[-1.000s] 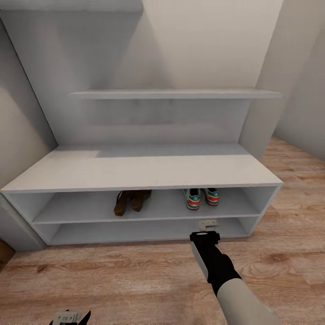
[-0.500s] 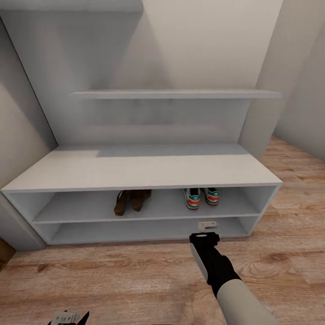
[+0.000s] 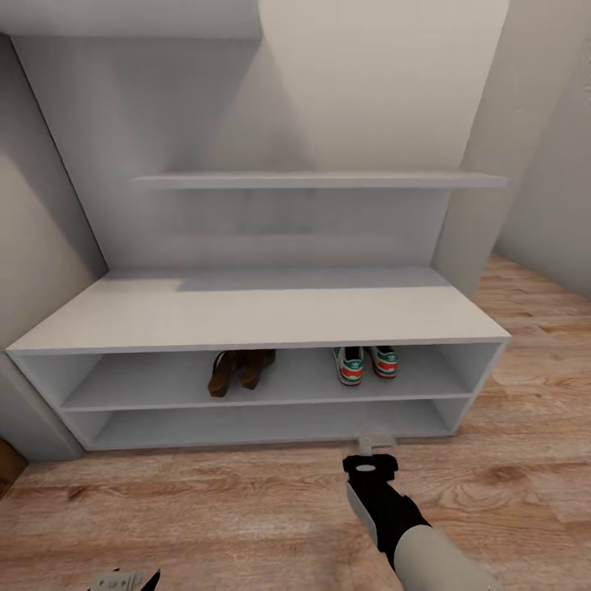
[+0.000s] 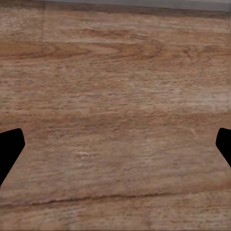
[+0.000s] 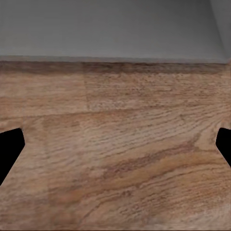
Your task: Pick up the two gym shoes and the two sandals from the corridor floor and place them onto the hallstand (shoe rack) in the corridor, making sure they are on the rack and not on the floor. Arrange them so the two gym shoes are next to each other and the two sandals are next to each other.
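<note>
Right hand (image 3: 376,443), fingers spread and empty, hovered over corridor floor (image 3: 205,509) beside the hallstand (image 3: 246,316) front edge, below gym shoes (image 3: 365,362) paired on upper shelf, sandals (image 3: 240,368) paired leftward.

We're looking at a pale cream wall (image 3: 377,82) straight ahead, plain and bare, lit brighter than its surroundings. To the left we have a grey wall (image 3: 37,238) in shade, slanting away from us. Over on the right, another off-white wall (image 3: 550,164) juts forward and forms a corner. Low at the left edge of the head view, we catch a sliver of something brown (image 3: 6,466), too cropped to identify.
</note>
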